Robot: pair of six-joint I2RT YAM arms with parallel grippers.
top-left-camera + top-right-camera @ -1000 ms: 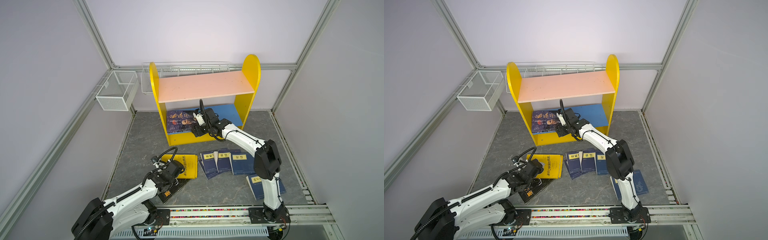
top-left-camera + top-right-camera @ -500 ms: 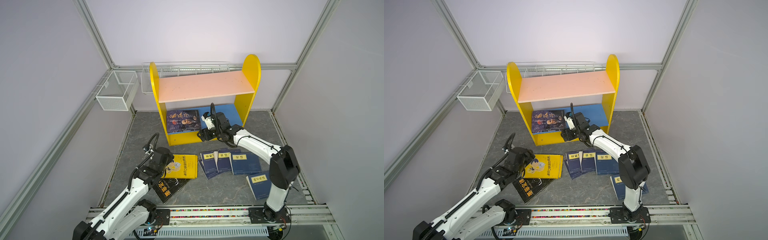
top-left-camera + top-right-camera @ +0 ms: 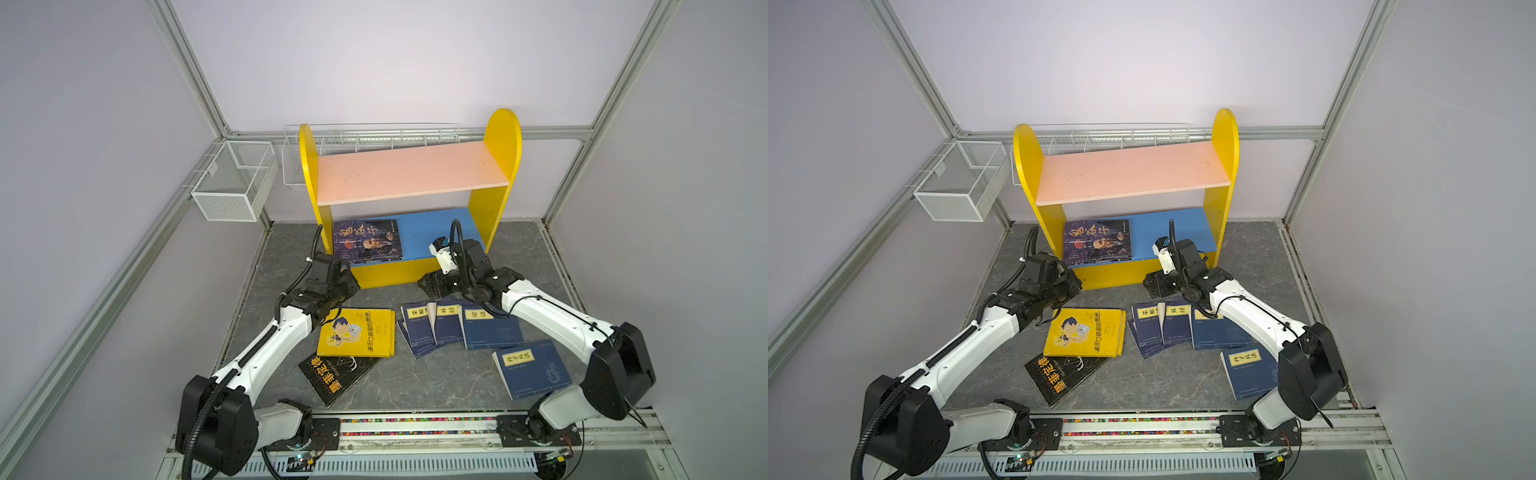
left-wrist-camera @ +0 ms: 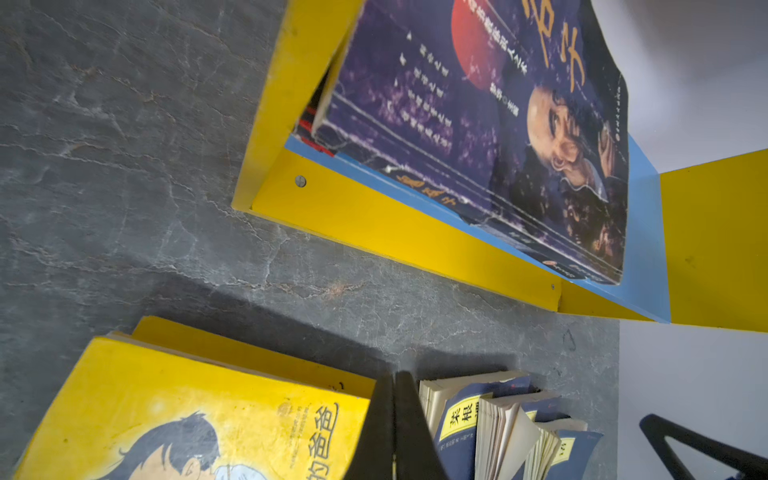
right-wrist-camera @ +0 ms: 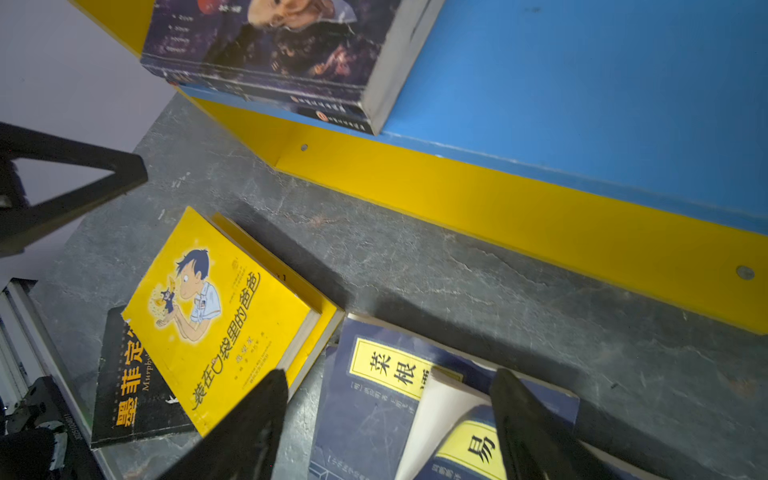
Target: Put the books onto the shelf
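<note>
The right gripper [image 3: 430, 286] is hovering well above the counter [image 3: 436, 386] at the centre of the frame in both top views, its jaws standing wide and holding nothing. The fanned navy books [image 3: 451, 328] are lying directly below it in the frame, flat, their long axes running down toward the lower edge and their short top edges facing the gripper. In the right wrist view its fingers [image 5: 257, 419] are straddling the leftmost navy book [image 5: 361, 419], whose page is curling up. That looks like the likeliest purchase, since thin paperbacks lying flat on this grey, stone-patterned surface are offering little edge. The right arm is the nearer one for this fan. The bare right half of the blue lower board [image 3: 432, 232] of the shelf [image 3: 503, 137] is lying just above the gripper in the frame, so any carry looks short. The left gripper [image 3: 351, 287] is hanging left of centre with its fingers [image 4: 382, 415] pressed together on nothing, beside the upper left corner of the yellow cartoon book [image 3: 357, 334]. That book is resting on a second yellow one and overlapping a black book [image 3: 332, 376] at the lower middle. A lone navy book [image 3: 530, 368] is lying at the lower right, close to the right arm. A purplish book [image 3: 368, 241] is sitting on the left half of the blue board, and the pink upper board [image 3: 411, 174] is bare. Pale walls on aluminium framing are closing in the space, with a wire basket [image 3: 232, 187] at the upper left.
</note>
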